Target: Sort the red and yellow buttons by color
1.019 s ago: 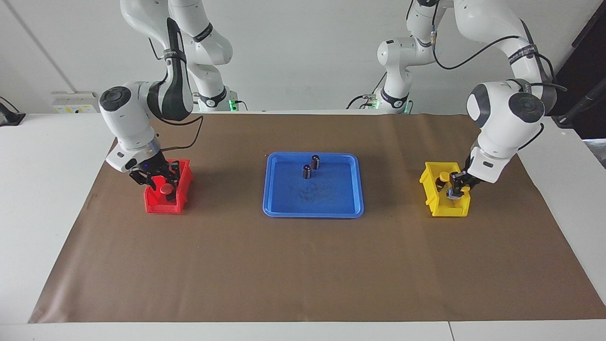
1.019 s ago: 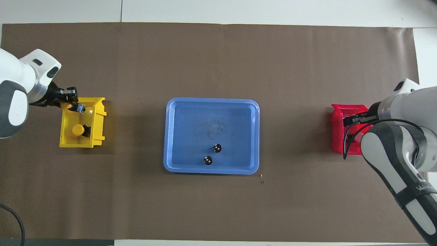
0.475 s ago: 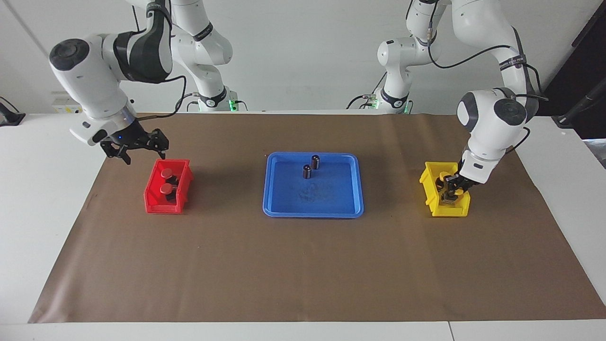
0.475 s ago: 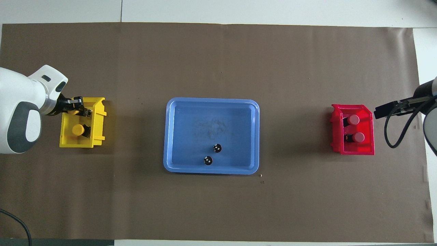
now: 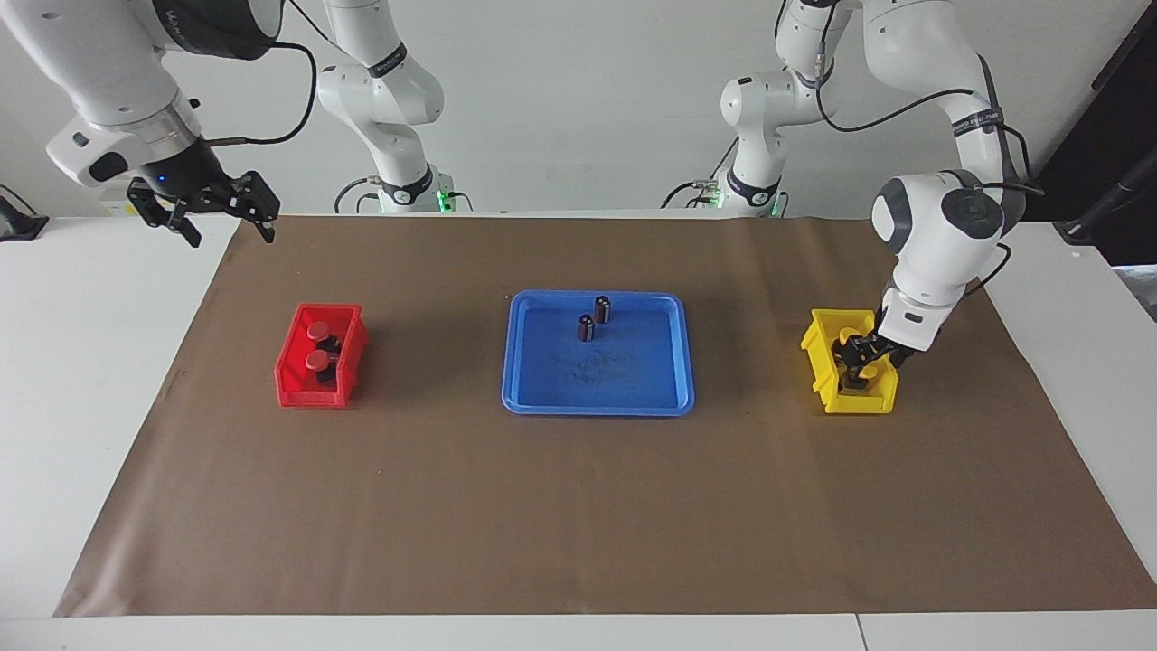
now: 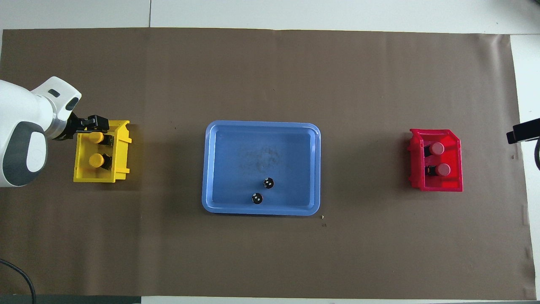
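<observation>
Two red buttons [image 5: 317, 332] [image 5: 316, 360] lie in the red bin [image 5: 298, 393], also seen from overhead [image 6: 437, 148] [image 6: 442, 169]. My right gripper [image 5: 230, 231] is open and empty, raised high over the paper's edge at the right arm's end of the table; one finger [image 6: 522, 132] shows overhead. The yellow bin [image 5: 818, 348] [image 6: 122, 156] holds two yellow buttons [image 6: 96, 137] [image 6: 96, 160]. My left gripper [image 5: 859, 360] [image 6: 97, 128] is down in this bin, at the button farther from the robots.
A blue tray [image 5: 542, 402] [image 6: 261, 126] sits mid-table between the two bins. Two small dark cylinders with black, white-dotted tops [image 5: 603, 309] [image 5: 586, 327] stand in its part nearer the robots. Brown paper [image 5: 578, 515] covers the table.
My right gripper left the red bin, rose and drew back to the table's end, leaving two red buttons in the bin. My left gripper brought its yellow button down into the yellow bin.
</observation>
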Tool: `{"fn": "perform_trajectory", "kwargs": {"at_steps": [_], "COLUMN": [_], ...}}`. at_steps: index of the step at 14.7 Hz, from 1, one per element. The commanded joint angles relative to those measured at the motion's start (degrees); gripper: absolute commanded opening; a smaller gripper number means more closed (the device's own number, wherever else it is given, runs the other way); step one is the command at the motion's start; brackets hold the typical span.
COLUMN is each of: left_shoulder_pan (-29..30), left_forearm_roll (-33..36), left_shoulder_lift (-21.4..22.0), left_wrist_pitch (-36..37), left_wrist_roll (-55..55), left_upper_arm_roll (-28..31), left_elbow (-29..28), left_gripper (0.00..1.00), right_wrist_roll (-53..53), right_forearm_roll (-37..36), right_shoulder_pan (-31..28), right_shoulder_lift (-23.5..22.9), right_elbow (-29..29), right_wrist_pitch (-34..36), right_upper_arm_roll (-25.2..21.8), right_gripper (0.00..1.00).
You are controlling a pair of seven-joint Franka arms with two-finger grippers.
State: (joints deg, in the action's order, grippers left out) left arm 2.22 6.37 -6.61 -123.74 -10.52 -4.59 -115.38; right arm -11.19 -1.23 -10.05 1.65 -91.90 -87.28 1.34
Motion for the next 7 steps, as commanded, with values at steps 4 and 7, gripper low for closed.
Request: {"fn": "perform_trajectory", "kwargs": {"at_steps": [4,7], "left_shoulder_pan": [0.9,2.4], "left_forearm_roll": [-6.9,-11.4], "left_shoulder_lift": [6.4,12.2], "left_wrist_pitch": [23.5,26.6], "left_wrist_roll": [12.7,13.9], "left_upper_arm_roll": [0.3,0.8], "left_elbow": [12.5,12.8], "left_gripper": [1.00,1.00], "right_wrist_roll": [3.5,3.3], "right_forearm_roll": [-0.1,0.0], "right_shoulder_pan": [3.3,3.5], "right_shoulder_lift": [0.5,-0.1], "right_elbow": [-1.1,-1.2], "right_wrist_pitch": [1.0,1.2], "right_upper_arm_roll": [-4.3,-4.3], "right_gripper": [1.00,1.00]}}
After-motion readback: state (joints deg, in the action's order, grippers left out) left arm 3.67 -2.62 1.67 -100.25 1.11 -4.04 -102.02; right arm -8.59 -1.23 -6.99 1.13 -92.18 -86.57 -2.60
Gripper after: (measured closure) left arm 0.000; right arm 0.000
